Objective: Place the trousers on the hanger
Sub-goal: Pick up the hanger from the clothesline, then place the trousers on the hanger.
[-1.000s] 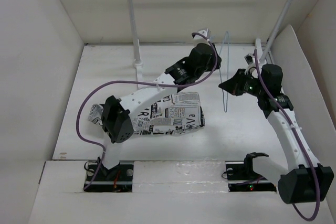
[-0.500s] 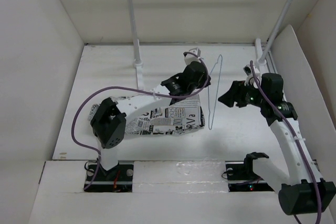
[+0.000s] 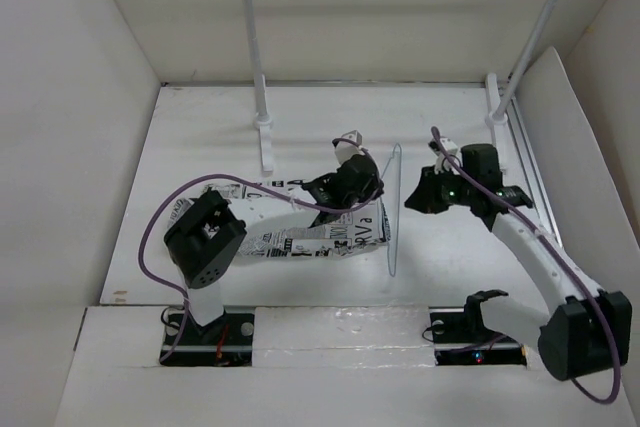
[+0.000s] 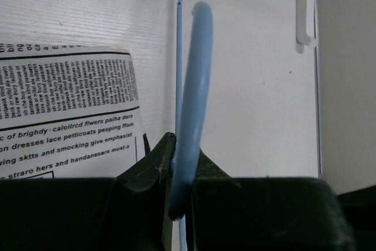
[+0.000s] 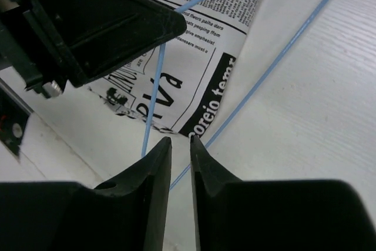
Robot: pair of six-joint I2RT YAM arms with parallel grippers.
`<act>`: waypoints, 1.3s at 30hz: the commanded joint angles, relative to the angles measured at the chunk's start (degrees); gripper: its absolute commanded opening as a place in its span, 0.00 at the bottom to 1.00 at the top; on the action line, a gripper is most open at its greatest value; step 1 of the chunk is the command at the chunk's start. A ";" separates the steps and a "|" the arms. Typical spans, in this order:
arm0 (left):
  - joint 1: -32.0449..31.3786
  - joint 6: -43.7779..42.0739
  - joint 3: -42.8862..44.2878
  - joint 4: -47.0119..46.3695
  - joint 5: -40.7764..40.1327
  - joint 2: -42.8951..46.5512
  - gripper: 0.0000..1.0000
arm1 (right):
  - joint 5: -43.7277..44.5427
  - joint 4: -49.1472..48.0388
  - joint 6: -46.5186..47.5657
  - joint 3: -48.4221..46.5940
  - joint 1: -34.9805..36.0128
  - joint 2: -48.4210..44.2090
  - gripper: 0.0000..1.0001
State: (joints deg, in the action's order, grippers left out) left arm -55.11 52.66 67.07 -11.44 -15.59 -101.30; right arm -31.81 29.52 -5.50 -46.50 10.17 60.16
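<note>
Hanger held upright beside the folded trousers, trousers not on it yet.

Left jaws are clamped on the hook of the hanger (image 4: 194,86). That keeps the wire triangle hanging edge-on off the desk (image 3: 450,257), so its bottom bar is free to take fabric. The trousers (image 3: 330,235) lie folded flat on the desk under the left arm, their right edge just beside the hanger. Right jaws are almost together with nothing between them, nose pointed at the hanger wires and the trouser edge. My read: right arm is placed to pick up that edge and feed it over the bar while left just steadies. Risk: thin wire may swing or twist in the clamp.
</note>
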 commanded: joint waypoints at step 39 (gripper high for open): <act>3.26 -2.47 -15.03 1.78 -8.84 7.59 0.00 | -4.65 -21.44 -3.74 2.29 -7.43 14.02 0.00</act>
State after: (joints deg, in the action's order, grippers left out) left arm -53.21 53.78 55.68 -15.03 -20.95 -97.32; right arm -32.95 4.05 -11.81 -42.41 6.83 75.81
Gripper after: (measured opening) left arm 0.026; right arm 0.026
